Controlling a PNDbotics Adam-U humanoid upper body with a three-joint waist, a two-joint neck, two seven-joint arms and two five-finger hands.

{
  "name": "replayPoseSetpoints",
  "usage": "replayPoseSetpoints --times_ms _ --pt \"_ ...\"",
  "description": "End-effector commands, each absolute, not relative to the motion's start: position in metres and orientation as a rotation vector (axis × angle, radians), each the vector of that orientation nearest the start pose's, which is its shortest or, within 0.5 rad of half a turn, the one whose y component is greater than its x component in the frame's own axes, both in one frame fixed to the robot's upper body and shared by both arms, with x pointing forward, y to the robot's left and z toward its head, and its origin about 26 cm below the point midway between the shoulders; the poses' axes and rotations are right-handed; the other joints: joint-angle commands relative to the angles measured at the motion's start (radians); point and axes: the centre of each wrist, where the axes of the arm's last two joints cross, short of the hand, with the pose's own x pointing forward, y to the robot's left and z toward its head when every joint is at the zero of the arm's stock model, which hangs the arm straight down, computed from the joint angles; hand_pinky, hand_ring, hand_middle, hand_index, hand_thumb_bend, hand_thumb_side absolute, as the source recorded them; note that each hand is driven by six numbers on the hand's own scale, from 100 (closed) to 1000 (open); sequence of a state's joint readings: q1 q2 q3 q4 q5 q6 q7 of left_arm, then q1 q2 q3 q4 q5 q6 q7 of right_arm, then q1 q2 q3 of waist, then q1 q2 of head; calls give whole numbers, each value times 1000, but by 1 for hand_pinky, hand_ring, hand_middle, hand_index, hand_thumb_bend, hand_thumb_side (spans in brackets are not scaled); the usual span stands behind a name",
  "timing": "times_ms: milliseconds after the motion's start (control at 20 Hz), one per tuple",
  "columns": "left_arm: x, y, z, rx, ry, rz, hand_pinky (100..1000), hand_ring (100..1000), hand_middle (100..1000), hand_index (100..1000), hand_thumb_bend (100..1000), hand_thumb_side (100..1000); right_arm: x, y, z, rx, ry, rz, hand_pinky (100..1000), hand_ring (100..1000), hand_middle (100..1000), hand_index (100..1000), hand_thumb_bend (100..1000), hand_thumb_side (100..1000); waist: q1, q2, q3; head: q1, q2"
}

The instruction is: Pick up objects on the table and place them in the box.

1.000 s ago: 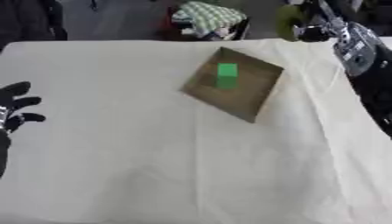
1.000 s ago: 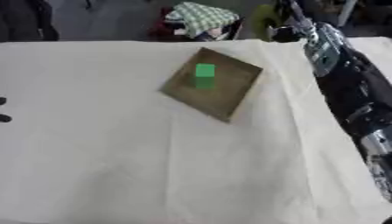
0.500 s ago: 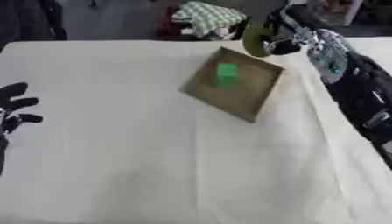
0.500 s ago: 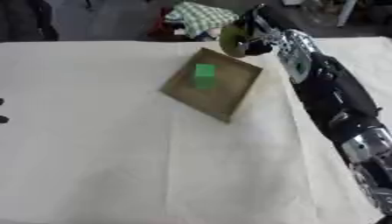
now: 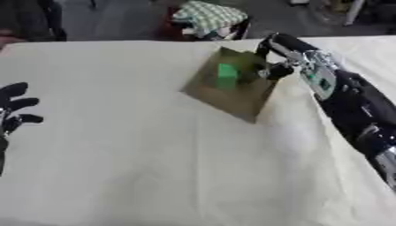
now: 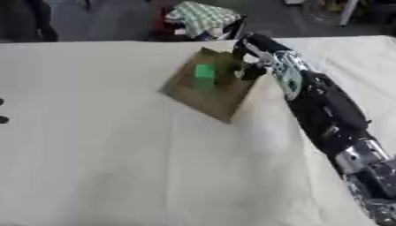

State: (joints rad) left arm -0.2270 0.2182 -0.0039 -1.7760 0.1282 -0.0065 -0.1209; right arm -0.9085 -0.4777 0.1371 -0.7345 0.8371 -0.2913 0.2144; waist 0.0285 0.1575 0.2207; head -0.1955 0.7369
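Checked cloth (image 5: 207,16) beyond the table (image 5: 139,167) (cream-covered); dark floor behind.

**Open cloth on the near side, box's far corner crowded**

The cream cloth-covered table (image 5: 139,167) lies bare left of and in front of the shallow brown cardboard box (image 5: 224,95). The black right hand (image 5: 275,57) and its forearm block the box's far right edge. A bright green block (image 5: 226,76) sits inside. The black left hand (image 5: 14,110) rests open at the left edge.
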Motion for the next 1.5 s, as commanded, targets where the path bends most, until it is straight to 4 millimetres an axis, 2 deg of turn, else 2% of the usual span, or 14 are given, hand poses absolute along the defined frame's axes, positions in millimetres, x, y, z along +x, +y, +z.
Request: replayPoseSetpoints --times_ms 50,150,300,650,850,900,950,1050,1200,1500 --pt "320 264 127 -81 -2009 -296 601 743 792 734 122 653 479 -330 166 -838 -1436 1429 858 837 907 986 477 198 0 -15 -3 2 -13" --pt "320 264 126 -78 -2008 -294 601 743 792 734 122 652 478 -331 179 -837 -1476 1431 859 842 926 989 516 232 1 -15 -5 4 -13" --pt "320 265 127 -75 -2008 -294 601 743 792 734 122 652 475 -332 204 -860 -1566 1407 854 838 917 983 520 253 1 -15 -11 6 -13" --pt "320 268 127 -57 -2011 -287 601 743 791 734 121 653 453 -344 262 -973 -1862 1276 772 765 816 936 476 329 -3 -14 -36 24 -15" --pt "320 271 127 -41 -2013 -274 601 743 791 734 121 654 430 -369 281 -1048 -1994 1136 751 747 794 925 480 340 -6 -11 -57 40 -17" --pt "319 272 128 -35 -2014 -270 602 743 791 734 120 655 423 -375 284 -1069 -2012 1098 693 697 749 899 483 342 -6 -10 -66 48 -18" --pt "319 273 128 -29 -2015 -266 602 743 791 734 120 655 416 -383 286 -1091 -2025 1052 693 697 749 899 483 342 -7 -8 -73 54 -19" --pt "319 275 128 -19 -2018 -260 601 743 792 734 120 656 403 -392 285 -1111 -2052 956 646 665 722 877 492 335 -8 -4 -85 63 -23" --pt "319 277 130 -4 -2023 -246 601 743 792 734 118 658 390 -393 271 -1085 -2102 826 618 651 718 855 481 335 -9 5 -104 84 -29" --pt "320 279 132 12 -2036 -228 601 744 792 734 119 658 367 -375 228 -961 -2160 587 603 642 697 845 469 322 -6 21 -130 116 -40"
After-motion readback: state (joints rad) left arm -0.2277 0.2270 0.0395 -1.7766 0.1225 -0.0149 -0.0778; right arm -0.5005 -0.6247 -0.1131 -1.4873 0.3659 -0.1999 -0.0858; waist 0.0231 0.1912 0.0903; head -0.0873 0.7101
